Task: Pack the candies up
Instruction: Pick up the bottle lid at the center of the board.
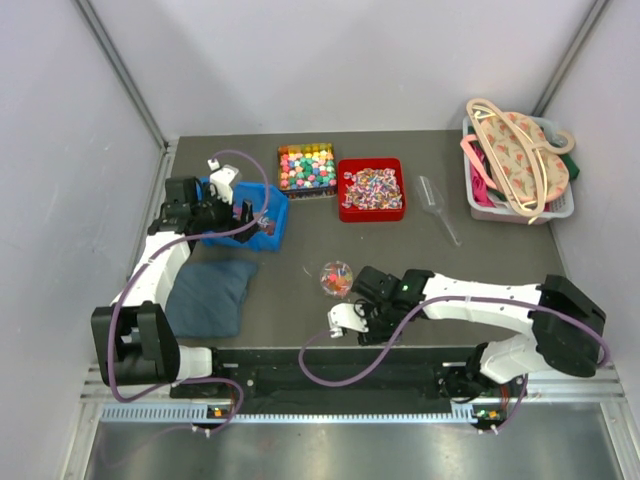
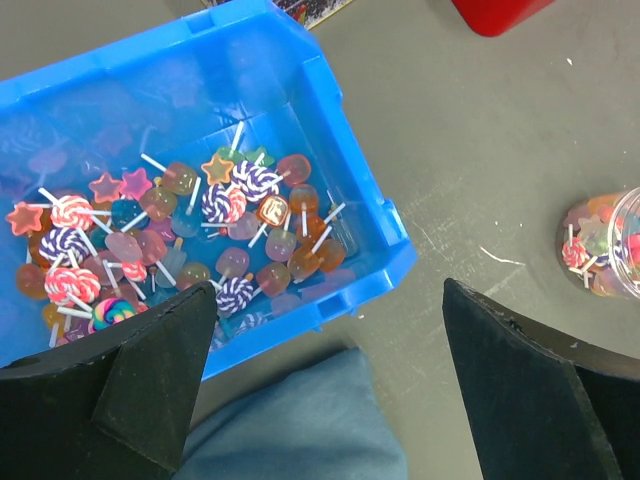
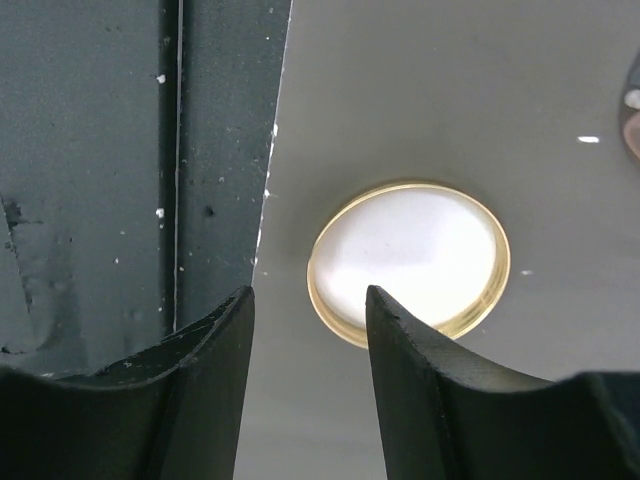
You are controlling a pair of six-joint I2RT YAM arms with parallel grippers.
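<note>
Your right gripper (image 3: 308,295), fingers narrowly apart and empty, has the lid (image 3: 408,262) at its 1 o'clock (not between them). Shift over it before closing. The candies (image 1: 336,277) already sit in the jar (image 2: 632,240) at the table's centre.

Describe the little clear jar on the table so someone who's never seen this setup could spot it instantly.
On the dark table, find the red tray of wrapped candies at the back. Come toward the near edge into the open middle: the jar sits alone there. Unlike that opaque rectangular tray, it is small, round and see-through, with colourful candies inside.
</note>
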